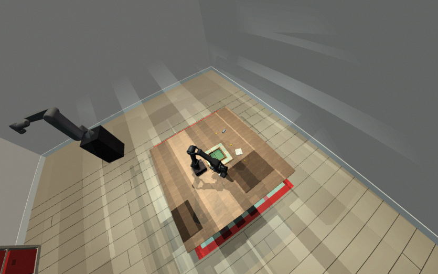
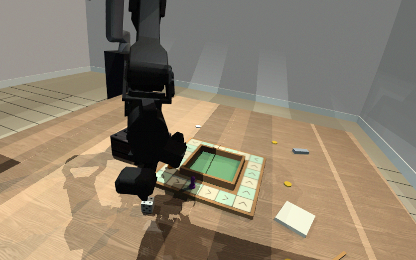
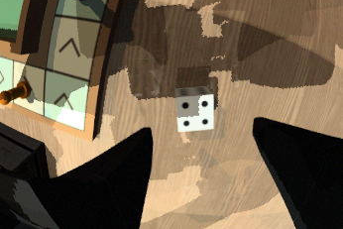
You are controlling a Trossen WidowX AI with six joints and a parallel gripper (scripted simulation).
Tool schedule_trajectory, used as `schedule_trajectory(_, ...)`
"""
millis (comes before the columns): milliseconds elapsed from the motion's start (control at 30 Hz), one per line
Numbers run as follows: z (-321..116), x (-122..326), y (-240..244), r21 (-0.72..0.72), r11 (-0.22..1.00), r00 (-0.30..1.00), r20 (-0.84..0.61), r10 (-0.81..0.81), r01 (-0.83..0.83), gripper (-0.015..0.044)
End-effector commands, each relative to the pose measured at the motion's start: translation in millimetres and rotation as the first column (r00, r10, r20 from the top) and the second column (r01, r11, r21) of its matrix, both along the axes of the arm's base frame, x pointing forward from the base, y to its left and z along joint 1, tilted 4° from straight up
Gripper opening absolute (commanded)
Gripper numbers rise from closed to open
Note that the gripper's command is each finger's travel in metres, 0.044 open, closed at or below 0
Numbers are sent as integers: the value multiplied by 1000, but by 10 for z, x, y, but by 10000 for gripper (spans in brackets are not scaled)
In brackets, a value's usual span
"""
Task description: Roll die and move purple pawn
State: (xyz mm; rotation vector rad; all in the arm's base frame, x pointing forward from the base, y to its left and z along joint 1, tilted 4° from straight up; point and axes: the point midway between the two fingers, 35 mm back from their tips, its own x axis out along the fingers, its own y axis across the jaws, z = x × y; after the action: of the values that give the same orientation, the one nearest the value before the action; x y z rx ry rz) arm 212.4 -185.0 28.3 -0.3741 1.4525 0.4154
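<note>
me: claw (image 1: 224,172) (image 2: 144,197) (image 3: 203,131) part-open, nothing in it | die (image 2: 147,206) (image 3: 195,112): on the table, just past my fingertips at 12 o'clock in wrist view | tip: I'd center it between both fingers, go down straight, then squeeze gently

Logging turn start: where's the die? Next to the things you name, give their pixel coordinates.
The die (image 2: 147,206) (image 3: 195,112) sits on the tabletop outside the board, below the gripper (image 2: 143,197) (image 3: 203,131) in the exterior view.
</note>
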Motion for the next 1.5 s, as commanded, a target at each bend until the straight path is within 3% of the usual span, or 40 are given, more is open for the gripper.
schedule_trajectory(0, -126, -7, 15, -1, 1000, 1000, -12, -1, 1, 275)
schedule_trajectory(800, -447, 11, 28, -1, 1000, 1000, -12, -1, 1, 275)
schedule_trajectory(1000, -447, 11, 28, -1, 1000, 1000, -12, -1, 1, 118)
schedule_trajectory(1267, -447, 11, 28, -1, 1000, 1000, -12, -1, 1, 64)
schedule_trajectory(1367, -404, 20, -8, -5, 1000, 1000, 3, -3, 3, 0)
schedule_trajectory(1467, -233, 32, -65, -10, 1000, 1000, 16, -5, 5, 0)
